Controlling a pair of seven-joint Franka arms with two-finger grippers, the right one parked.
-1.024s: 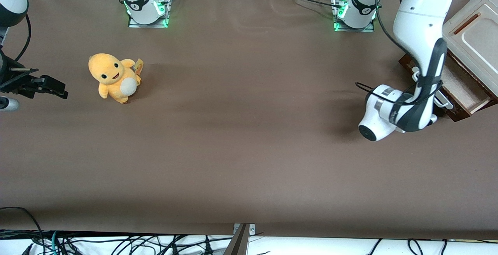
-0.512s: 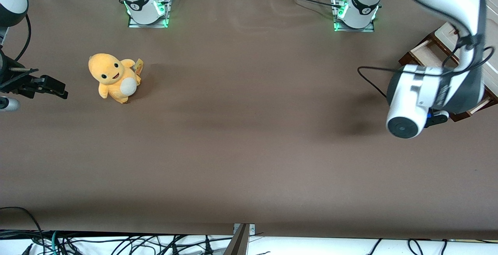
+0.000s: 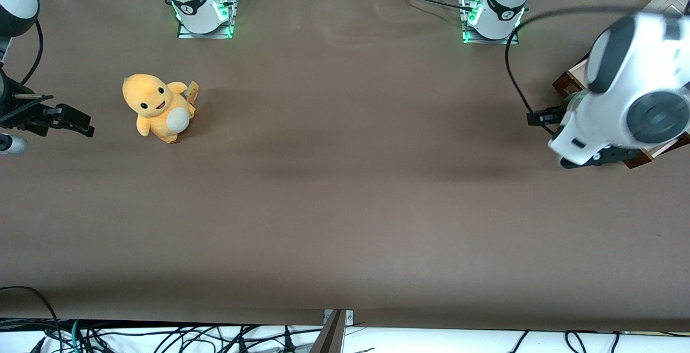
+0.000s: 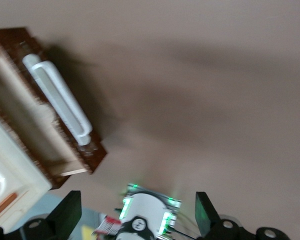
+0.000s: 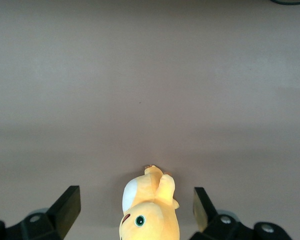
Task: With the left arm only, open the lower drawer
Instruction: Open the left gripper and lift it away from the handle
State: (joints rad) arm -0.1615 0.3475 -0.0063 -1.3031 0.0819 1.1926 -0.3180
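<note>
- The left arm has swung up and away within the last second. A second ago its wrist sat low against the white bar handle; now the big white joint hangs high over the table edge at the working arm's end.
- Its gripper hovers above the bare brown table, well apart from the handle. In the left wrist view the two dark fingers stand wide apart with nothing between them, so the handle has been let go.
- The lower drawer sits at the working arm's end of the table, slid out from under the cream cabinet. The front view shows only its dark brown corners past the arm.
- I'd judge the pull done: the drawer stands open, and the arm looks to be backing off.
- Inside the drawer I see pale wood and, as far as the blurred wrist view lets me tell, nothing stored. Part of the interior is tucked under the cabinet, so I can't vouch for that bit.
- Well off toward the parked arm's end lies a yellow plush toy, flat on the table, unmoved throughout.
</note>
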